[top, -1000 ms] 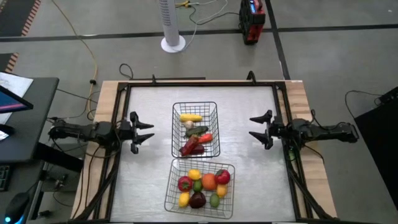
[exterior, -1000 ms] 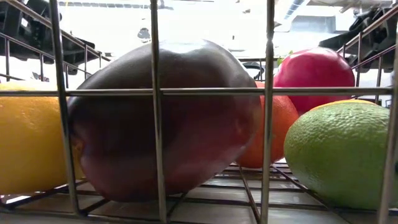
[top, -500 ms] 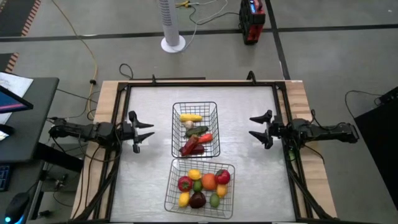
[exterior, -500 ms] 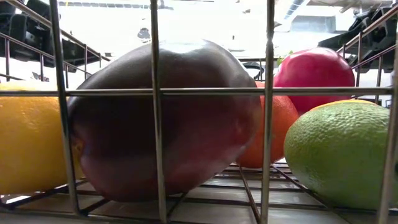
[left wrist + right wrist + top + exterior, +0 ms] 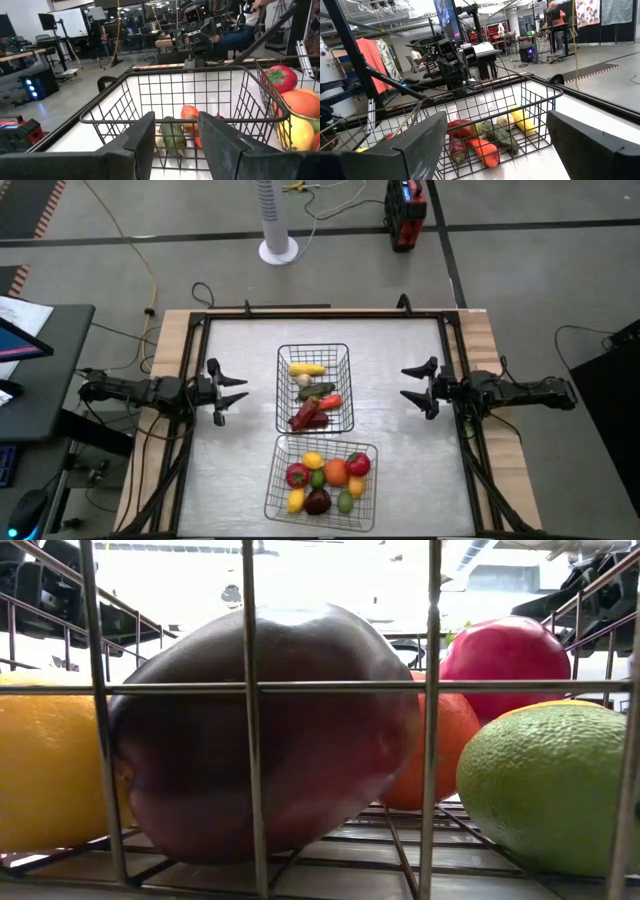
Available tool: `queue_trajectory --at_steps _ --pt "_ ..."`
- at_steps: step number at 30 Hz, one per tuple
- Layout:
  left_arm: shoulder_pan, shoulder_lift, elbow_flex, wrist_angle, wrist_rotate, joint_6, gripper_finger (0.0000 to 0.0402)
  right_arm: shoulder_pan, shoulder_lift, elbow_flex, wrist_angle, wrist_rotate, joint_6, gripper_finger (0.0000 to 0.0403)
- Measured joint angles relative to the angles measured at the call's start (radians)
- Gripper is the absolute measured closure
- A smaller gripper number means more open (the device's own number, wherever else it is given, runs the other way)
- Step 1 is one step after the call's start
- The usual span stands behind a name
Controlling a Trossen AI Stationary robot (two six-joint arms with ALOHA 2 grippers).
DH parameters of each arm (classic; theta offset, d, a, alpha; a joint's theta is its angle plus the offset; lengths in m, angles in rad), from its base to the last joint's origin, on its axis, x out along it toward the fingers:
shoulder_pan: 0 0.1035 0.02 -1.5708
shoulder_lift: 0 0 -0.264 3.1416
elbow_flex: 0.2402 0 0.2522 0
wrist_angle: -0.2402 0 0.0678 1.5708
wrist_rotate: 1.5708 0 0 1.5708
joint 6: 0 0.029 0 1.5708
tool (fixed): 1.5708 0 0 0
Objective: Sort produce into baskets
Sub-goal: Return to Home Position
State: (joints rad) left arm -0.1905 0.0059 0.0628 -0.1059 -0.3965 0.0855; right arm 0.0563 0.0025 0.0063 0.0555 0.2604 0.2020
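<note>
Two dark wire baskets stand mid-table. The far basket (image 5: 314, 388) holds a corn cob (image 5: 306, 368), white garlic, a green cucumber (image 5: 173, 138), an orange carrot (image 5: 484, 150) and dark red pieces. The near basket (image 5: 321, 484) holds round fruits: red, orange, yellow, green and a dark purple-red one (image 5: 265, 740). My left gripper (image 5: 235, 392) is partly closed and empty, left of the far basket. My right gripper (image 5: 408, 387) is open and empty, right of it.
A dark metal frame (image 5: 320, 314) runs round the table's edges. Bare tabletop (image 5: 400, 470) lies left and right of both baskets. On the floor beyond the far edge stand a white fan base (image 5: 278, 250) and a red device (image 5: 405, 210).
</note>
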Motion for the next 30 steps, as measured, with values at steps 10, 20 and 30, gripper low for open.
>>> queue_trajectory --at_steps 10,20,30 --pt "0.0 0.0 0.0 0.0 0.0 0.009 0.0264 0.0 0.0 0.0 -0.001 0.0 0.0 0.0035" --pt "0.0 0.0 0.0 -0.001 0.001 0.01 0.0264 0.0 0.0 0.0 -0.001 0.0 0.0 0.0035" --pt "0.0 0.0 0.0 -0.001 0.001 0.003 0.0264 0.0 0.0 -0.001 -0.001 -0.001 0.0 0.0035"
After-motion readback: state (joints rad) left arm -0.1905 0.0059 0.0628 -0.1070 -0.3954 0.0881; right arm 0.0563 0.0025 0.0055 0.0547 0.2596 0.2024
